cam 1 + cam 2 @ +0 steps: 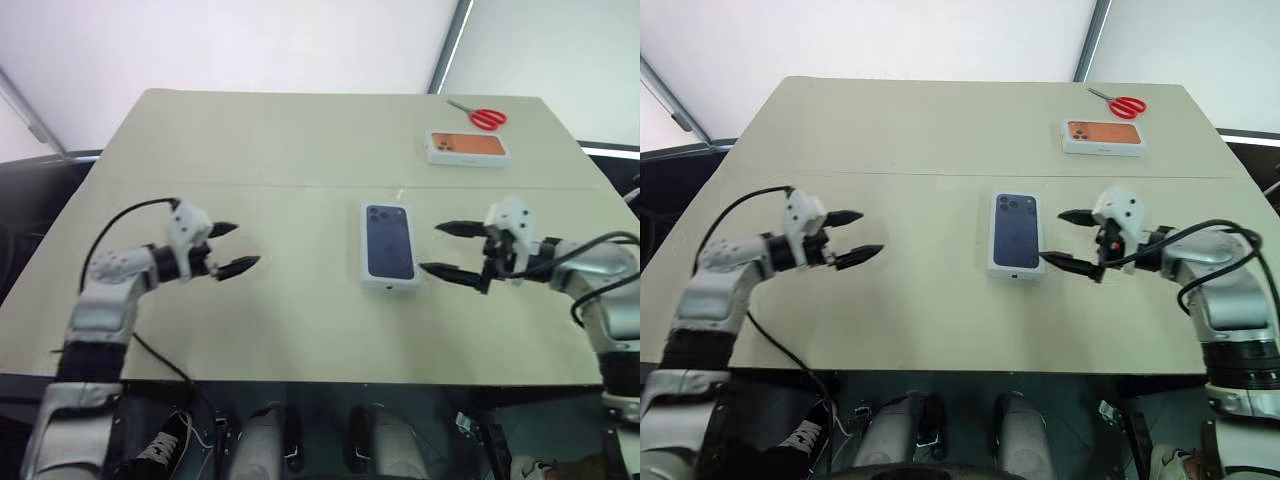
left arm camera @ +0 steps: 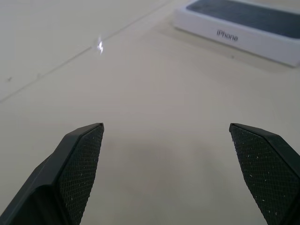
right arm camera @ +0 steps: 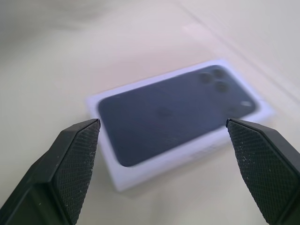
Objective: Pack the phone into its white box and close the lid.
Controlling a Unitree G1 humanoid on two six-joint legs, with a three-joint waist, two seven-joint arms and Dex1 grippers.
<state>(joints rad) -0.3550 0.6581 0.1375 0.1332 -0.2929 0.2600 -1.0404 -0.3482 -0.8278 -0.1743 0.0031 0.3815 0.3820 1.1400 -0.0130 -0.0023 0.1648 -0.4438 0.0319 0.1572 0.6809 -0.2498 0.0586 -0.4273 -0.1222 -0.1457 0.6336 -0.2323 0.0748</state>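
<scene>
Lying between both open tools [image 1: 238, 247] [image 1: 440, 248], the lid [image 1: 389, 244].

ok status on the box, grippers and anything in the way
Left gripper and right gripper open, empty. Lid on, box closed. Nothing in the way.

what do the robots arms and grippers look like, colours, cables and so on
Both arms are silver-grey metal with black joint bands and a loose black cable running to each wrist. The left gripper and right gripper each have a white housing and two tapered black fingers with knurled, diamond-textured pads.
</scene>
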